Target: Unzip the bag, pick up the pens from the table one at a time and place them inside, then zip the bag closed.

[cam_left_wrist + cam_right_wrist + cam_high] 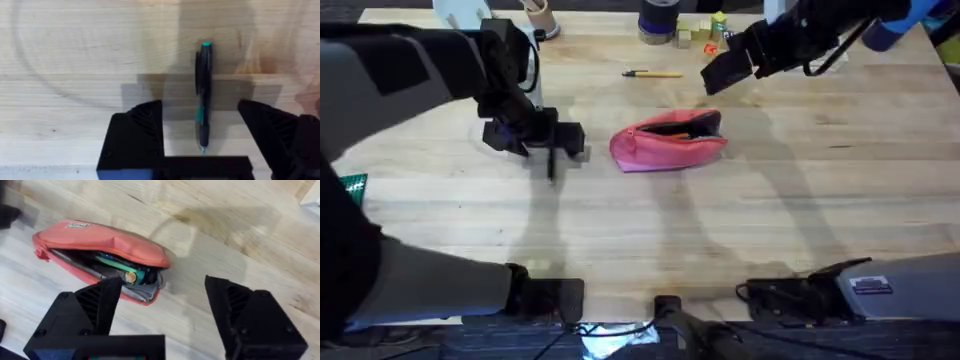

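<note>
The pink bag [668, 142] lies mid-table with its zip open, and teal and green items show inside its mouth [122, 270]. A dark pen [204, 95] with a teal tip lies flat on the table [740, 220] between the fingers of my left gripper [200, 122], which is open around it without touching. From above, that pen [552, 162] lies left of the bag, under the left gripper [546, 140]. A yellow pen [653, 74] rests behind the bag. My right gripper [722, 68] hovers open behind and right of the bag [100, 242], empty [165, 312].
Along the back edge stand a dark blue cup [658, 20], small coloured blocks [702, 30] and a cardboard roll [536, 16]. A green object [354, 186] sits at the left edge. Bare wood stretches in front of the bag.
</note>
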### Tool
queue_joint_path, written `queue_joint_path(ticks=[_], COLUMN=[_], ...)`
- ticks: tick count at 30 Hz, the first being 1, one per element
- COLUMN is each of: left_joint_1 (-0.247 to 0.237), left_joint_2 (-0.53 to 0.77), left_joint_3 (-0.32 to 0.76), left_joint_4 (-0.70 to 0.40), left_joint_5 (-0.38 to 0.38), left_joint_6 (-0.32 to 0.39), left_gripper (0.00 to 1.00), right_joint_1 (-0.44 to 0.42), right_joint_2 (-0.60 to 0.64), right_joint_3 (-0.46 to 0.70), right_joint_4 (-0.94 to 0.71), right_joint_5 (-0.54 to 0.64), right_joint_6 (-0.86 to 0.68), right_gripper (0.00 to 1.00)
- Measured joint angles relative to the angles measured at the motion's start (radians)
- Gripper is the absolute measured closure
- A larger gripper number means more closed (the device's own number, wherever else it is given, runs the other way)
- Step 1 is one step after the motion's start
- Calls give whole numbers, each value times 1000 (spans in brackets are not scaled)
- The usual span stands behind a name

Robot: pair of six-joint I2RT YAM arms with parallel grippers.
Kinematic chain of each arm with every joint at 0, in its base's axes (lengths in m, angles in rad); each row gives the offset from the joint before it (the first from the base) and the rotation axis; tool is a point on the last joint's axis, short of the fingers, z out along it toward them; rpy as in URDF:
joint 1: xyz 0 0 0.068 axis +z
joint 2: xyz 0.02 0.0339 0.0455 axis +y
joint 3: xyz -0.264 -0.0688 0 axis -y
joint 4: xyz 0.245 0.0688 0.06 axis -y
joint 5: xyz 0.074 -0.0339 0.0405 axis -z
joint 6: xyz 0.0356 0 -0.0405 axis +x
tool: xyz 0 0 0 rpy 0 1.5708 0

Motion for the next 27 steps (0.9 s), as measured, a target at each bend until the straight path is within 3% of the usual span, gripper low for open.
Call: queue_joint_path(ticks=[4, 8, 17, 27], left_joint_1=[0, 0, 0, -1], left_joint_2=[16, 19, 19, 38], left_joint_3=[16, 20, 22, 51], left_joint_4=[-12, -14, -2, -27], left_joint_5=[0, -1, 19, 21], left_joint_6=[-4, -9, -29, -31], left_gripper=[90, 218, 925, 957], right_joint_1=[0, 0, 0, 0], right_joint_2=[0, 0, 0, 0], right_joint_3=[0, 0, 0, 0], right_joint_4=[1, 0, 0, 0], right_joint_5=[0, 0, 0, 0], right_joint_6=[0, 0, 0, 14], right_gripper=[6, 5, 5, 5])
